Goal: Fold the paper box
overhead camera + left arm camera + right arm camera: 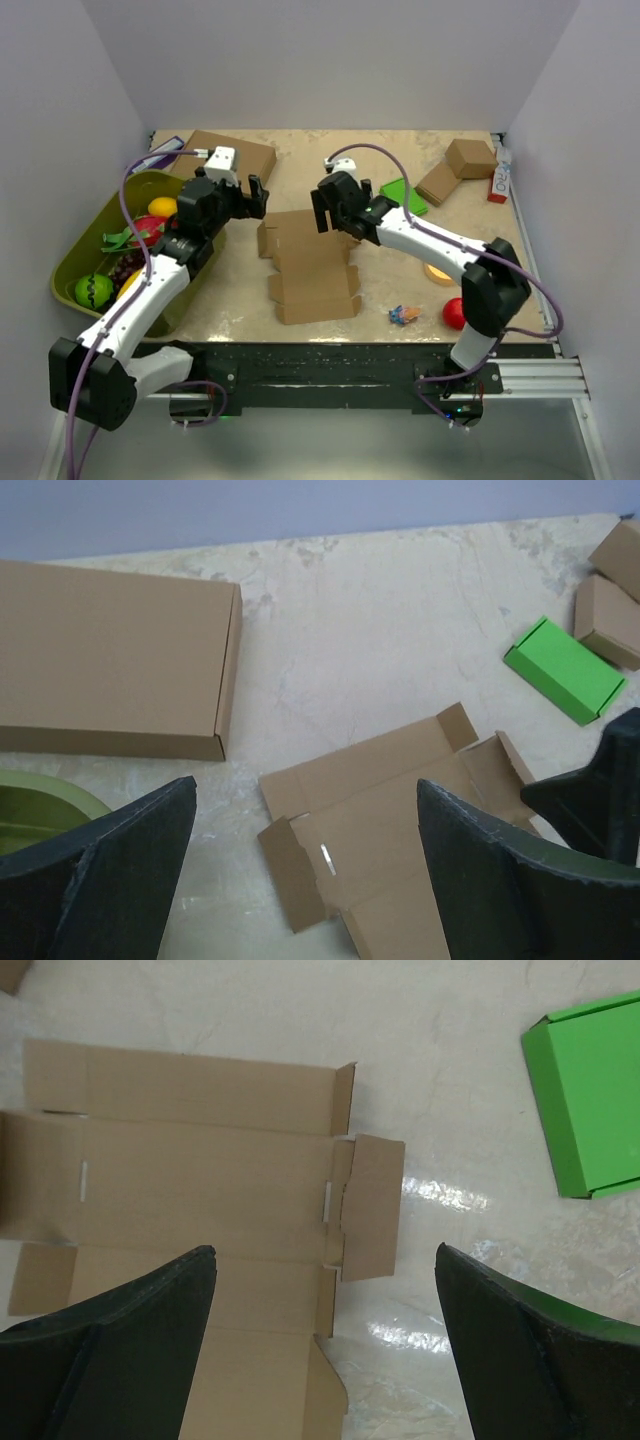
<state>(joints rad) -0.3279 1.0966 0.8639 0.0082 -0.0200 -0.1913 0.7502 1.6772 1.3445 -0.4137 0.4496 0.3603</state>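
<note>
Box (310, 270) lies flat and unfolded at table centre. My left gripper (252, 194) hovers over its 11 o'clock corner, right gripper (322, 212) over 1 o'clock; both spread wide, empty. Beyond: carton (228, 153) at 11, green box (404, 195) at 2.

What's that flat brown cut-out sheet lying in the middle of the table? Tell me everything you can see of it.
The paper box is a plain brown cardboard sheet, die-cut and creased, not yet folded. It has several long panels, small side tabs and a few narrow slots. It lies flat on the table, near the middle, between the two arms. The left hand and right hand, both open, hover over its far end; neither seems to touch it.
</note>
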